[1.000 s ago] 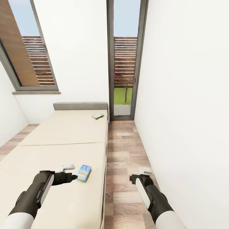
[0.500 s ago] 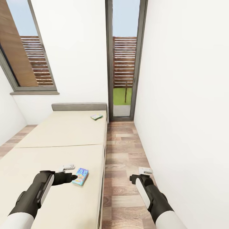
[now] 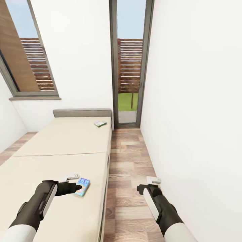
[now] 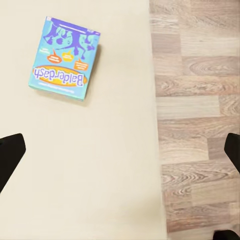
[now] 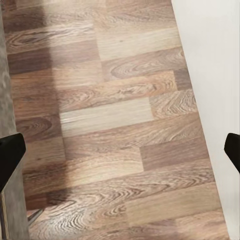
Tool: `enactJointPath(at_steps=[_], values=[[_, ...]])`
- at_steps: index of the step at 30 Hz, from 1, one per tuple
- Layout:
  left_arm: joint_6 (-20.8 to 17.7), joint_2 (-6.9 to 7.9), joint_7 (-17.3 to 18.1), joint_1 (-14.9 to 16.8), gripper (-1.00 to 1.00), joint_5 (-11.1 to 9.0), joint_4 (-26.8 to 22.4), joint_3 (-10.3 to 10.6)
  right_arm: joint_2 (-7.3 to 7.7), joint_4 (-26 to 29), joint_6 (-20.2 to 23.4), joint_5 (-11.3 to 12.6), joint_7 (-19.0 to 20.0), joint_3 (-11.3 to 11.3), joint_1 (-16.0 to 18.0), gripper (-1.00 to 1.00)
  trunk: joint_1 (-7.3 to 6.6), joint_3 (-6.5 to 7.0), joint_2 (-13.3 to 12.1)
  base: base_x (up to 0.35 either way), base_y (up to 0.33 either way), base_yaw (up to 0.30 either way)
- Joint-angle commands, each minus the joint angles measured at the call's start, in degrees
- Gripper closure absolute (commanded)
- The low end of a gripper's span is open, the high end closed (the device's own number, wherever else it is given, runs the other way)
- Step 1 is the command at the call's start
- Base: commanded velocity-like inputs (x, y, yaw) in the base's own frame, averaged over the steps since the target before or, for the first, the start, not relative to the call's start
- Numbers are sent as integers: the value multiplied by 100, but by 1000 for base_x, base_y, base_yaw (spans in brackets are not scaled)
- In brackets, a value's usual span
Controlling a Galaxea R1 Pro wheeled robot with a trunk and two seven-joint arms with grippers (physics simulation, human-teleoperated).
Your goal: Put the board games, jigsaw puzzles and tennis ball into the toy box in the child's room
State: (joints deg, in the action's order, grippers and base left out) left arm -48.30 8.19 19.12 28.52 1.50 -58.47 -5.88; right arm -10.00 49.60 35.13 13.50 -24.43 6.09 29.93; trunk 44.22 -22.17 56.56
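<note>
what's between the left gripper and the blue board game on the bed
Nothing visible. The left gripper hangs open above the bed, and the blue board game lies flat on bare mattress close beside it, near the bed's floor-side edge. In the left wrist view only plain mattress separates the fingers from the box.

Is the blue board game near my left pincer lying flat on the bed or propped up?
Flat. The blue board game lies face-up on the bed, whole cover visible, untouched by the open left pincer.

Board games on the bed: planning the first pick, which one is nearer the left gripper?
The blue Balderdash box, just beside the left gripper; the green one lies by the headboard.
</note>
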Motion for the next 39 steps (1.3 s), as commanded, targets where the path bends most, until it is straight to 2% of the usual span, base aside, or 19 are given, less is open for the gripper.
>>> enactJointPath(at_steps=[1, 19, 39], values=[[-30, -1, 29, 4, -100, 17, -7, -8, 0, 6, 12, 56, -53, 11, 4, -100, 1, -7, 5, 36, -185, 0], [-30, -3, 23, 4, -100, 17, -7, 0, 0, 6, 12, 56, -53, 10, 4, -100, 1, -7, 5, 12, -51, 0], [-30, -7, 22, 4, -100, 17, -7, 0, 0, 6, 12, 56, -53, 15, 4, -100, 1, -7, 5, 30, 47, 0]])
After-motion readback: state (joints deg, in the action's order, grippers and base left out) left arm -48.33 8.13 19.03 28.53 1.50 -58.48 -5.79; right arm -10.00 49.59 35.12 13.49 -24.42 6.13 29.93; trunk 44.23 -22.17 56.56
